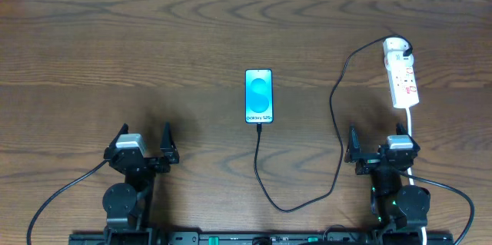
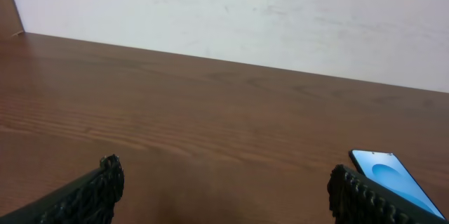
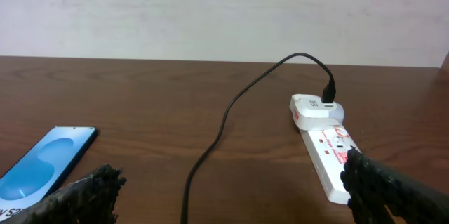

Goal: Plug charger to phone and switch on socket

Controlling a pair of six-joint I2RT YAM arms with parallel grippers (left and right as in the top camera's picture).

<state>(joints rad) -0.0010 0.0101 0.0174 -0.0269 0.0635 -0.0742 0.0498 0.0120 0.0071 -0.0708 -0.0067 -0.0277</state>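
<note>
The phone (image 1: 259, 96) lies flat mid-table with its blue screen lit; it also shows in the left wrist view (image 2: 394, 180) and the right wrist view (image 3: 43, 163). The black charger cable (image 1: 336, 134) has its tip at the phone's near end (image 1: 260, 127), loops toward me, then runs up to its plug in a white adapter on the far end of the white socket strip (image 1: 403, 81); the strip also shows in the right wrist view (image 3: 328, 152). My left gripper (image 1: 143, 144) is open and empty, left of the phone. My right gripper (image 1: 383, 147) is open and empty, just in front of the strip.
The strip's thick white cord (image 1: 411, 126) runs back beside my right arm. The wooden table (image 1: 154, 45) ends at a white wall (image 2: 280, 20) at the far side.
</note>
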